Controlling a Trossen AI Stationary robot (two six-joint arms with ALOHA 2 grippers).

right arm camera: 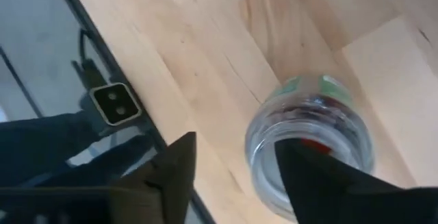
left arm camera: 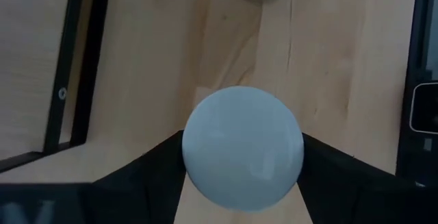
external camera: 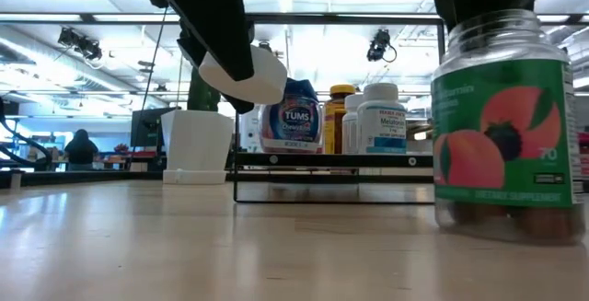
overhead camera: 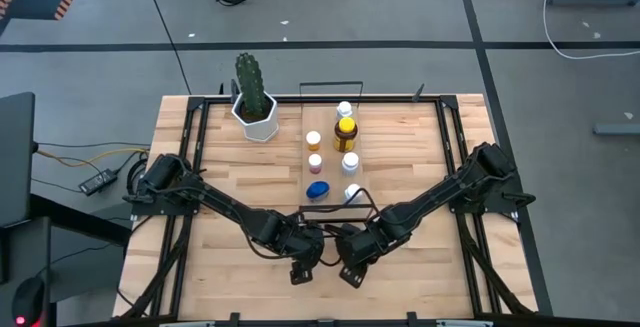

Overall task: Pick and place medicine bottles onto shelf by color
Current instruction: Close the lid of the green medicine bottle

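Held lid: I see a small round white lid (left arm camera: 243,148) clamped between the left gripper's (overhead camera: 303,267) dark fingers (left arm camera: 147,166), lifted clear of the table in the low view (external camera: 247,75).
Left gripper: near the table's front edge, just beside the right gripper (overhead camera: 352,270), its jaws closed on the white lid.
Clear bottle: a clear round jar with a green label picturing peaches (external camera: 504,126) stands upright on the tabletop, close to the low camera; its open mouth shows from above (right arm camera: 311,145).
Right gripper: over that clear jar, one finger (right arm camera: 311,172) reaching into or across the mouth, the other (right arm camera: 174,169) outside; jaws apart, and I cannot tell whether they grip the wall.
Shelf: a long light-wood board with black wire rails (overhead camera: 330,132) runs down the table's middle.
On the shelf: an amber bottle with a yellow cap (overhead camera: 346,133), several small white-capped bottles (overhead camera: 350,163), and a blue-lidded bottle (overhead camera: 318,190) standing at the near end.
Table: slatted light-wood top (overhead camera: 420,167).
Beside the shelf: a white pot with a green cactus (overhead camera: 254,102).
Background: a person (external camera: 81,146) far off in the room.
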